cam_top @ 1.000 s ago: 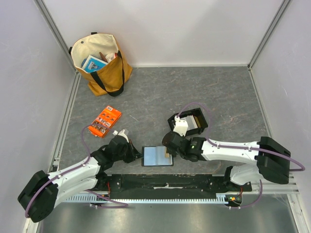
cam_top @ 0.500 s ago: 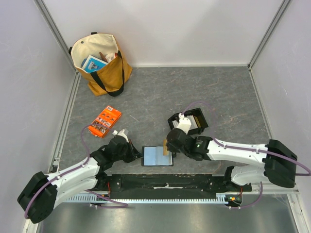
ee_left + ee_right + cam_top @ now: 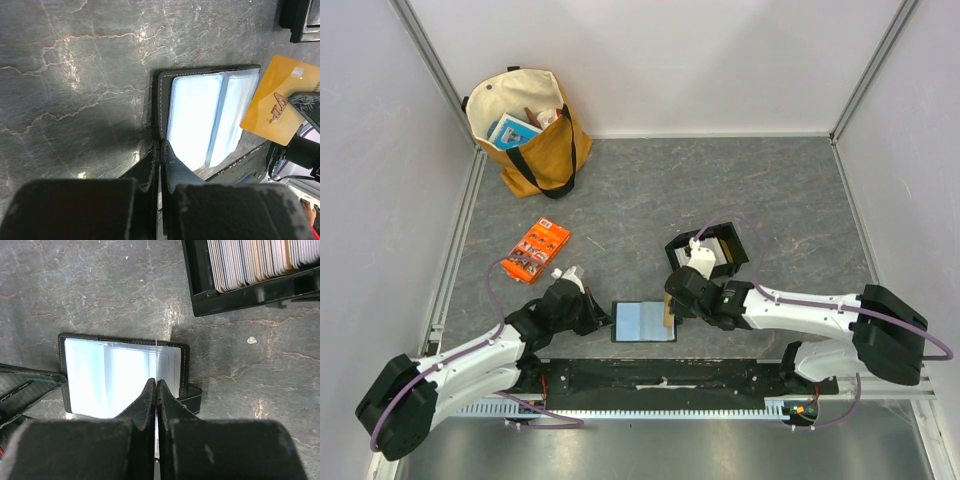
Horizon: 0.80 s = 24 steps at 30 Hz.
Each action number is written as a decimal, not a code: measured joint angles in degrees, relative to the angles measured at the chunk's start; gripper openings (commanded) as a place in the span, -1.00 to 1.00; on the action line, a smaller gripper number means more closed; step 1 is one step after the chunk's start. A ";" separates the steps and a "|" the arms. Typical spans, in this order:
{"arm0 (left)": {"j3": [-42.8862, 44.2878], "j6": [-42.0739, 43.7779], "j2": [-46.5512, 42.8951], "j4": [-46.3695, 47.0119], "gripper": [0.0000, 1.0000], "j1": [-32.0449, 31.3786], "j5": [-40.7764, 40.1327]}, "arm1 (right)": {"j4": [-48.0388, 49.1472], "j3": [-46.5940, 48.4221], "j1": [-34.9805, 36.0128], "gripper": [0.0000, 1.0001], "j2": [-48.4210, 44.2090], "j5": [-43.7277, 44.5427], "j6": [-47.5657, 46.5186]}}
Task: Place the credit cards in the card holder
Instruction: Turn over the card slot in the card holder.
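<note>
Tan bag (image 3: 525, 130) is standing at the far left corner of the table (image 3: 790, 200). An orange packet (image 3: 537, 250) is lying nearer, well apart from the bag.

Left gripper (image 3: 603, 320) is sitting low at the left of the holder (image 3: 640, 322). Its fingers (image 3: 146, 166) are pressing together with no gap, and the tips are touching the holder's left edge. Whether any of the cover is lying between them cannot be told.

Holder is lying open and flat close to the table's near edge, between the two grippers. Its pale slots (image 3: 192, 120) are facing up, and its snap tab (image 3: 192, 395) is sticking out on the right side.

Right gripper (image 3: 156, 386) is clamping one orange card (image 3: 280, 107) printed "VIP". The card is standing on edge over the right half of the holder, so the right wrist view is showing it only as a thin line. Whether its lower edge is sitting inside a slot cannot be told.

Black tray (image 3: 235, 300) is sitting just beyond the holder and to its right, apart from it. A row of cards (image 3: 250, 260) is standing upright inside it.
</note>
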 measured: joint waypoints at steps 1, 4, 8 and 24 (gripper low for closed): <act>0.00 0.00 0.00 0.00 -0.96 0.00 0.00 | 0.13 0.00 0.00 -1.00 0.39 -0.20 -0.04; 0.00 -0.02 0.02 0.00 -0.96 -0.02 0.00 | 0.98 0.00 0.00 -1.00 1.77 -1.27 -0.07; 0.00 0.00 0.13 0.02 -0.96 0.00 0.02 | 4.70 0.00 -0.09 -1.00 4.17 -3.89 0.15; 0.00 -0.02 1.18 0.55 -0.96 0.00 0.04 | 16.63 8.28 -0.11 -1.00 13.03 -16.57 -4.26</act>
